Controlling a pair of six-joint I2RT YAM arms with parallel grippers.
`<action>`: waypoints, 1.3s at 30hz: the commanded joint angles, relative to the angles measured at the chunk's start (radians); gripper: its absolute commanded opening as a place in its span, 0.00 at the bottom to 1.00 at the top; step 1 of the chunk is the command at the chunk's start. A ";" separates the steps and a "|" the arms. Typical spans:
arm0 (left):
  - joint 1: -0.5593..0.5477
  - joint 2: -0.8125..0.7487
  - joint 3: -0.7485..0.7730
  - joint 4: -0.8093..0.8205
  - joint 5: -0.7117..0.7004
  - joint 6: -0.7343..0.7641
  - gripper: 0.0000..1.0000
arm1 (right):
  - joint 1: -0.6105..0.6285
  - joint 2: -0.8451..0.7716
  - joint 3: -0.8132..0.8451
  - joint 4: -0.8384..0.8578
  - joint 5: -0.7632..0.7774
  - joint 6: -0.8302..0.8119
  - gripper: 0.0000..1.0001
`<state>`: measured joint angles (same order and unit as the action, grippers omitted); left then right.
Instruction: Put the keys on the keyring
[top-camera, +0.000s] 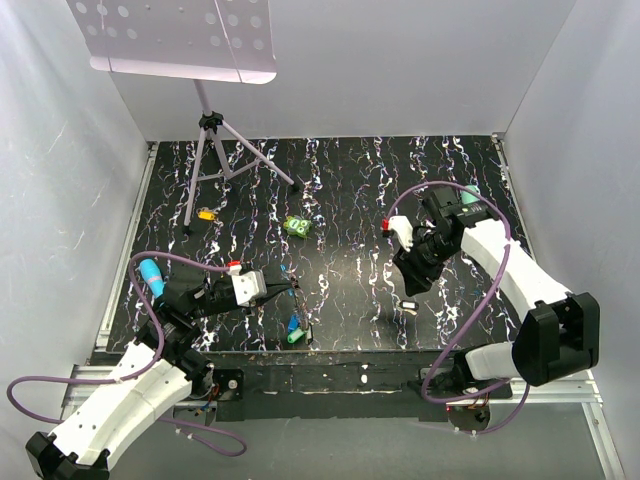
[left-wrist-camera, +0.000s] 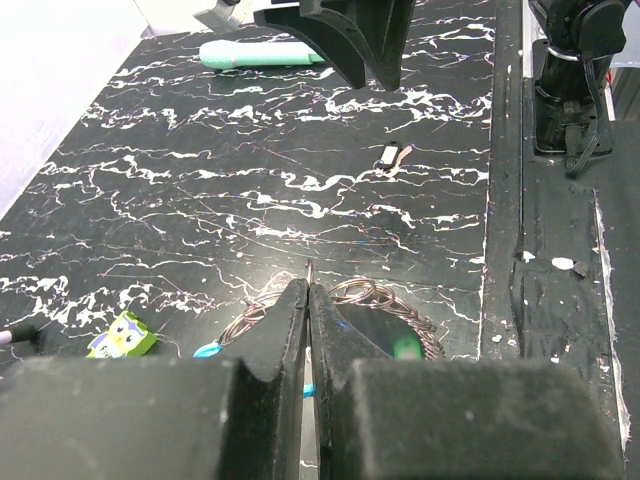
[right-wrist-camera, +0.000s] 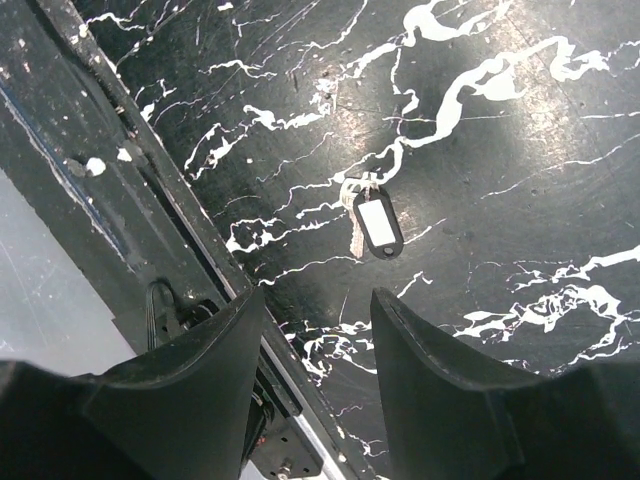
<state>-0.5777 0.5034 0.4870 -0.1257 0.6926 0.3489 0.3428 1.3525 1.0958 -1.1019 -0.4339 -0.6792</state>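
Note:
The keyring (left-wrist-camera: 392, 296), a loop of thin coiled wire, shows partly behind my left fingers, which hide the rest of it. My left gripper (left-wrist-camera: 308, 286) is shut on a thin strand of it that pokes out past the tips. A blue bit (left-wrist-camera: 207, 350) and a blurred green key head (left-wrist-camera: 405, 347) sit at the loop. From above, the left gripper (top-camera: 292, 287) is over teal and blue keys (top-camera: 293, 332) near the front edge. My right gripper (right-wrist-camera: 318, 300) stands open and empty above a small black tag (right-wrist-camera: 378, 224) with a white label.
A green lumpy object (top-camera: 297, 227) and a small orange-yellow piece (top-camera: 206, 213) lie farther back. A tripod stand (top-camera: 215, 140) occupies the back left. A teal marker (left-wrist-camera: 265, 52) lies by the right arm. The table's front rail (right-wrist-camera: 150, 180) runs close under the right gripper.

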 joint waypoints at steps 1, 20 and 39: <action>0.006 -0.005 0.044 0.015 -0.008 0.015 0.00 | 0.005 -0.038 -0.034 0.063 0.044 0.105 0.56; 0.006 0.001 0.045 0.011 -0.004 0.013 0.00 | 0.005 0.056 -0.102 0.229 0.103 0.176 0.54; 0.006 0.000 0.047 0.003 -0.007 0.016 0.00 | 0.005 0.160 -0.028 0.215 0.142 0.199 0.53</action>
<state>-0.5777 0.5087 0.4870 -0.1360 0.6907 0.3515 0.3428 1.5013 1.0218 -0.8799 -0.2893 -0.4931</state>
